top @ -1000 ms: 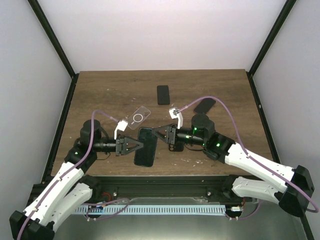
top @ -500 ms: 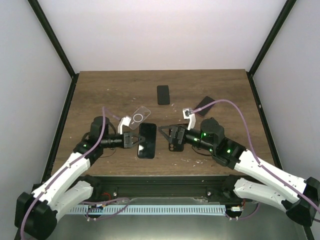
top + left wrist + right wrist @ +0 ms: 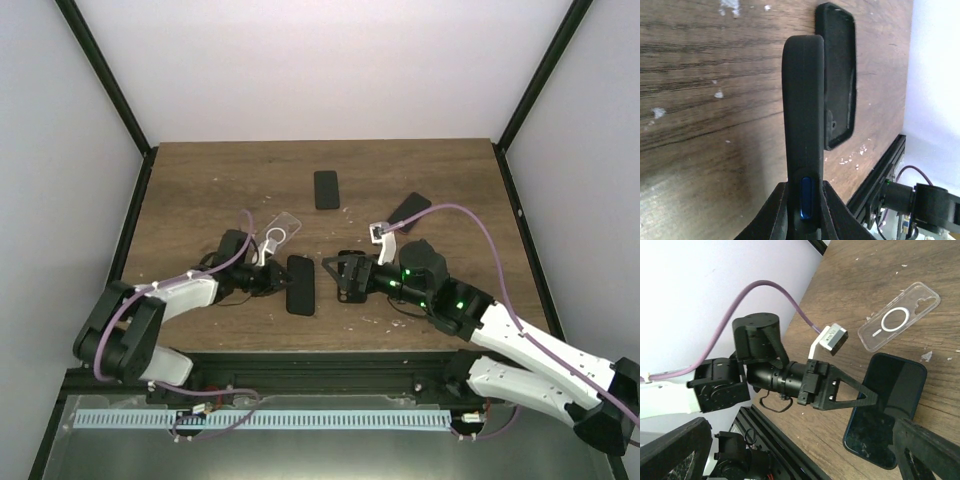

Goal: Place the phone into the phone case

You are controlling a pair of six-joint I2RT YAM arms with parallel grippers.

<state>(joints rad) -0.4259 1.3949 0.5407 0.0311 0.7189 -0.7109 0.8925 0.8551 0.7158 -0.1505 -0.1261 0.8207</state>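
Observation:
My left gripper [image 3: 274,280] is shut on the long side of a dark phone [image 3: 299,285], which is held nearly flat just over the table. In the left wrist view the phone [image 3: 802,110] shows edge-on between the jaws of that gripper [image 3: 805,202], with an empty black phone case [image 3: 840,75] lying flat just beyond it. My right gripper [image 3: 332,272] stands open, just right of the phone, and covers most of that case from above. In the right wrist view the phone [image 3: 886,415] hangs in the left gripper, and nothing lies between the fingers of the right gripper [image 3: 800,445].
A clear case with a white ring [image 3: 281,231] [image 3: 900,322] lies behind the phone. Two more dark phone-like slabs lie farther back, one at the middle [image 3: 326,189] and one to the right [image 3: 410,209]. The table's black front rail [image 3: 330,360] runs close below both grippers.
The right gripper has let go of the phone, opened wide and drawn back to the right. The left arm has stretched low across the table and brought the phone down close to it.

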